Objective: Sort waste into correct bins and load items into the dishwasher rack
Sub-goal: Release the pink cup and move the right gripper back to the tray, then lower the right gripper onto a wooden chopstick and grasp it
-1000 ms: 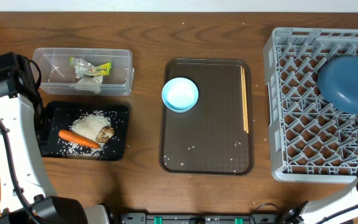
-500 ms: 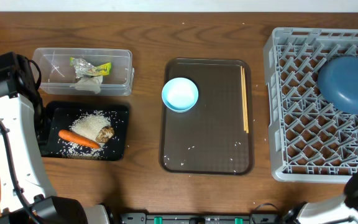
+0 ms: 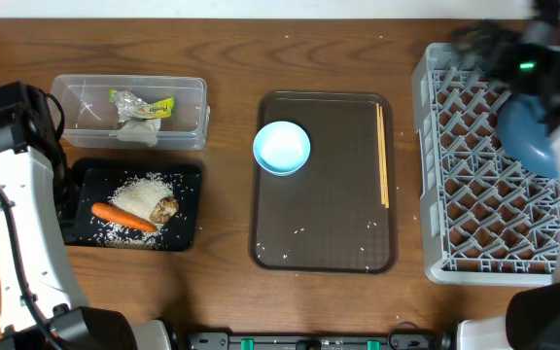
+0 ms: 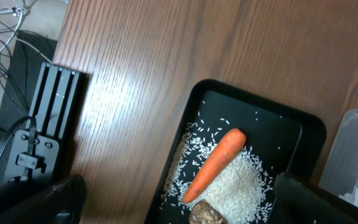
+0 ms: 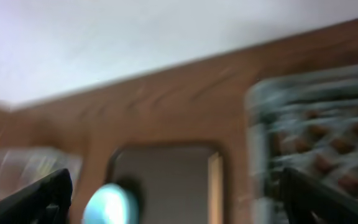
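Both pincers stand wide and empty: the left pincer above the black tray with carrot and rice, the right pincer, blurred, above the rack holding the plate. Wrapper and tissue lie in the tub; bowl and chopsticks sit on the brown tray.

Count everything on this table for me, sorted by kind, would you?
Dishes: 2, bowl, plate
Utensils: 1, chopsticks as one set
Food scraps: 3, carrot, rice, brown lump
Rubbish: 2, wrapper, tissue
Holders: 4, clear tub, black tray, brown tray, rack
Total: 12
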Action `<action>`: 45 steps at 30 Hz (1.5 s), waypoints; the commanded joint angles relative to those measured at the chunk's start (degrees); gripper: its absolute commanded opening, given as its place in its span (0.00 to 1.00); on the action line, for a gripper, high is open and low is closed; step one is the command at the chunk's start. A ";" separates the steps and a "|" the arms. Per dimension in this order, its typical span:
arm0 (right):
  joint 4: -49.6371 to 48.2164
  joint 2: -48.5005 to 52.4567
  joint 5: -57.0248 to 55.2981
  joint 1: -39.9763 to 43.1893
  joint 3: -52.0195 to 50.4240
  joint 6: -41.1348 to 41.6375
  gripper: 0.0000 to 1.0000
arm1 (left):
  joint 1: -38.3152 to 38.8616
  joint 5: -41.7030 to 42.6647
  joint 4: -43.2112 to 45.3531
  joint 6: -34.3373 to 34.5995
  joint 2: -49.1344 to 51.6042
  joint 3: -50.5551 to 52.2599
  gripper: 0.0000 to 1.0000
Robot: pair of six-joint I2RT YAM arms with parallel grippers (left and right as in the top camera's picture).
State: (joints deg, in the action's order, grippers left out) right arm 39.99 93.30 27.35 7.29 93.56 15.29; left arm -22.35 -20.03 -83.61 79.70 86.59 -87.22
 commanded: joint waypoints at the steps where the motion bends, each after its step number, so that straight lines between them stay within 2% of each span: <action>1: 1.46 1.57 0.90 -6.60 0.07 -1.64 0.99 | -0.24 -0.96 -0.31 0.76 0.26 0.11 0.98; 5: 3.93 4.66 -7.52 -14.51 0.07 -1.44 0.99 | -0.24 -0.96 -0.31 0.76 0.26 0.11 0.98; 8: 6.80 8.31 -22.05 -20.04 0.07 5.18 0.99 | -0.24 -0.96 -0.31 0.76 0.26 0.11 0.98; 10: 7.72 11.06 -26.86 -22.40 0.07 7.91 0.99 | -0.24 -0.96 -0.31 0.76 0.26 0.11 0.98; 15: 7.82 17.77 -27.41 -26.93 0.07 8.81 0.98 | -0.24 -0.96 -0.31 0.76 0.26 0.11 0.98; 22: 12.00 24.35 -34.34 -29.59 0.07 16.46 0.91 | -0.24 -0.96 -0.31 0.76 0.26 0.11 0.98; 30: 14.03 24.70 -34.86 -28.92 0.07 16.35 0.93 | -0.24 -0.96 -0.31 0.76 0.26 0.11 0.98; 34: 16.74 24.72 -34.60 -27.36 -0.15 14.49 0.89 | -0.24 -0.96 -0.31 0.76 0.26 0.11 0.98; 45: 12.39 24.74 -31.34 -26.53 -6.75 8.41 0.86 | -0.24 -0.96 -0.31 0.74 0.26 0.11 0.98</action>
State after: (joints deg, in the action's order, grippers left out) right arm 53.21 118.26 -5.85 -19.57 88.42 26.41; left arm -22.35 -20.03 -83.59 79.72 86.59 -87.22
